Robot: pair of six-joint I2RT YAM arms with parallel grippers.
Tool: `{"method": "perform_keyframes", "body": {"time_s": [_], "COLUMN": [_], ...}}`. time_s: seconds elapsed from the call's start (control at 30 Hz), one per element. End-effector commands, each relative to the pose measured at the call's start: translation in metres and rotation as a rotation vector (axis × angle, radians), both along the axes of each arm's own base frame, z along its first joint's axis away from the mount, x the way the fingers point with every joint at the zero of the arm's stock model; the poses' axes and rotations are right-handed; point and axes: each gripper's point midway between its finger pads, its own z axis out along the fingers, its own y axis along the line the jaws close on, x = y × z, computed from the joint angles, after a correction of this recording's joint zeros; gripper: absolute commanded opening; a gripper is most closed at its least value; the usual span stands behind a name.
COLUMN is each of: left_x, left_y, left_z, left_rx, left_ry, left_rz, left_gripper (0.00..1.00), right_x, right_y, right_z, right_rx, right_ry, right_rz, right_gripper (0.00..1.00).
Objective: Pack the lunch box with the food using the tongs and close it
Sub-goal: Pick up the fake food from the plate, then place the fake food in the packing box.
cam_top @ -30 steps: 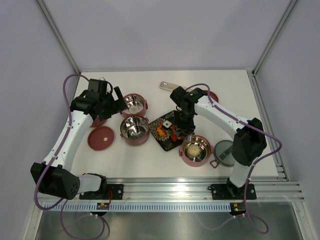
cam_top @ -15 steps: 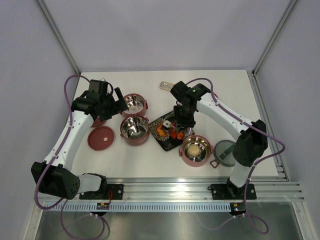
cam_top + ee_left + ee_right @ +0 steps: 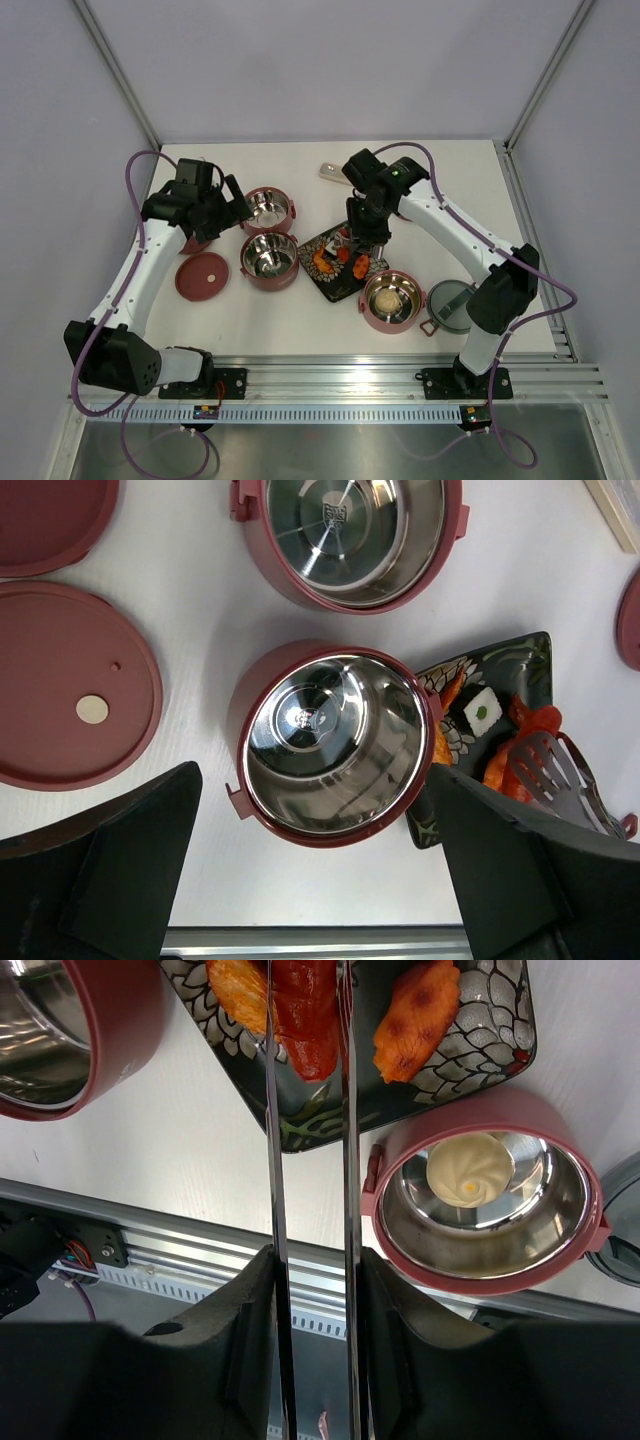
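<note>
Three dusty-red lunch box bowls sit on the white surface (image 3: 300, 320). Two are empty, the far bowl (image 3: 455, 530) and the near bowl (image 3: 240, 710). They lie below your left pincer (image 3: 236, 200), whose jaws are spread wide with nothing between them. The third bowl (image 3: 480, 1110) holds one beige ball (image 3: 470, 1170). Three flat red lids (image 3: 203, 277) and one grey top lid (image 3: 450, 303) lie loose. Your right pincer (image 3: 312, 1300) grips the tongs (image 3: 274, 1160). Their arms straddle a red piece (image 3: 305, 1020) on the black plate (image 3: 490, 1030), with an orange piece (image 3: 415, 1005) on each side.
</note>
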Motion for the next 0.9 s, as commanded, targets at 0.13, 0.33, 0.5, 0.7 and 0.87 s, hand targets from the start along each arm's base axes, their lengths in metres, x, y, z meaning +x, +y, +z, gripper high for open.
{"method": "perform_keyframes", "body": {"time_s": [0.13,0.33,0.5,0.7,0.87], "left_x": [0.011,0.011,0.013,0.015,0.015], "left_y": [0.013,0.018,0.021,0.020,0.020], "left_z": [0.022,0.028,0.032,0.033,0.032], "left_rx": [0.013,0.006,-0.002,-0.017,-0.022], "left_ry": [-0.048,-0.056,-0.064,-0.063,-0.059], "left_rz": [0.068,0.086,0.100,0.101,0.102], "left_gripper": [0.99,0.99,0.99,0.99,0.99], "right_x": [0.021,0.047,0.068,0.086,0.098], "right_y": [0.019,0.044,0.071,0.104,0.121], "right_z": [0.034,0.051,0.057,0.058,0.053], "right_rx": [0.073,0.124,0.176,0.263,0.305], "right_ry": [-0.116,-0.173,-0.203,-0.246,-0.267], "right_rz": [0.046,0.102,0.160,0.233,0.261], "right_gripper": [0.06,0.06,0.06,0.06,0.06]}}
